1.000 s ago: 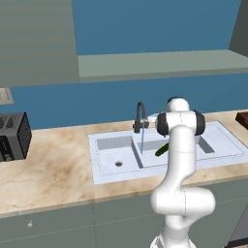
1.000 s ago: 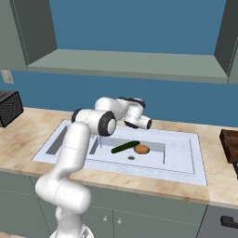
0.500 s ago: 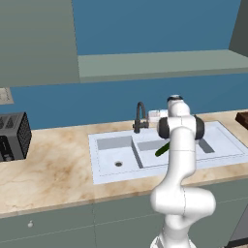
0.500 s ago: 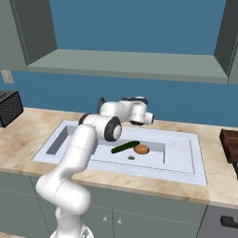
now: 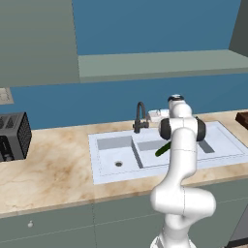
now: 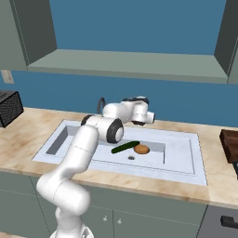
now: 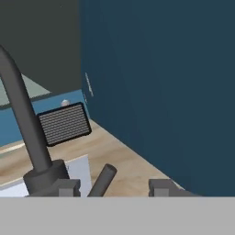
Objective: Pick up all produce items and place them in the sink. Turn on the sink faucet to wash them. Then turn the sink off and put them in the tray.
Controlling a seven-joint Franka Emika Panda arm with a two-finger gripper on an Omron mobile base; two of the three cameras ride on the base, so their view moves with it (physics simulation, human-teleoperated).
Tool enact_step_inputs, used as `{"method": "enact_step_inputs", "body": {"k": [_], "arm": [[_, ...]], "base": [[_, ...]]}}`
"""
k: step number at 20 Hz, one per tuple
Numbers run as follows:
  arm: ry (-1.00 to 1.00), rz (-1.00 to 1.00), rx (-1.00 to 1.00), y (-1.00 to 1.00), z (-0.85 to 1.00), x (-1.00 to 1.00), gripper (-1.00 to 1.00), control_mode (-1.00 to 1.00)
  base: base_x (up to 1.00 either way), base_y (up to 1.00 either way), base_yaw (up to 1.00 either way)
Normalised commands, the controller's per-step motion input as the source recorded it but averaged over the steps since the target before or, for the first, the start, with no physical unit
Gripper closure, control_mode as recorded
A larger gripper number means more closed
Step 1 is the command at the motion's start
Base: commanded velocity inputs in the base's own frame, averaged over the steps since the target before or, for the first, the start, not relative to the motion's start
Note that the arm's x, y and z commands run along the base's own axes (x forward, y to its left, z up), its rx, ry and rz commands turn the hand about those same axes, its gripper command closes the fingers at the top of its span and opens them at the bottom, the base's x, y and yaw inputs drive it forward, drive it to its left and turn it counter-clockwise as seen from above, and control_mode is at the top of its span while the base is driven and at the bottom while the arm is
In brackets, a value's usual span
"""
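Produce in the sink, gripper at the faucet lever; tray step still to come.

Cucumber [image 6: 125, 147] and potato [image 6: 142, 149] lie touching in the larger basin of the sink [image 6: 186, 162]. Gripper [image 7: 112, 188], jaws partly apart and holding nothing, straddles the lever [image 7: 103, 179] beside the faucet [image 5: 140, 116], hemmed by the back wall. Tray [image 6: 229, 145] sits well right.

Arm reaches over the sink [image 6: 197, 158], wrist bent toward the back wall, gripper [image 6: 149, 118] above the rear rim of the larger basin. Can't read the jaw spacing from here. Cucumber [image 6: 124, 147] and potato [image 6: 142, 149] lie in that basin, ends just about touching, next to the dark drain [image 6: 131, 158]. Faucet [image 6: 100, 104] pokes out behind the forearm. Tray [image 6: 229, 145] on the counter at right, toaster [image 6: 9, 107] far left.
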Motion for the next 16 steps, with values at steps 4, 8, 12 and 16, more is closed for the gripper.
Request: {"method": "enact_step_inputs", "body": {"k": [4, 8, 12, 16], "arm": [[-0.11, 0.11, 0.0, -0.28, 0.06, 0.22, -1.0, -1.0], [-0.1, 0.1, 0.0, -0.25, 0.06, 0.23, -1.0, -1.0], [-0.06, 0.09, 0.0, -0.27, 0.06, 0.32, -1.0, -1.0], [-0.02, 0.06, 0.0, -0.12, 0.33, 0.31, -1.0, -1.0]], "base": [[0.0, 0.0, 0.0], [0.0, 0.0, 0.0], [0.0, 0.0, 0.0], [0.0, 0.0, 0.0]]}}
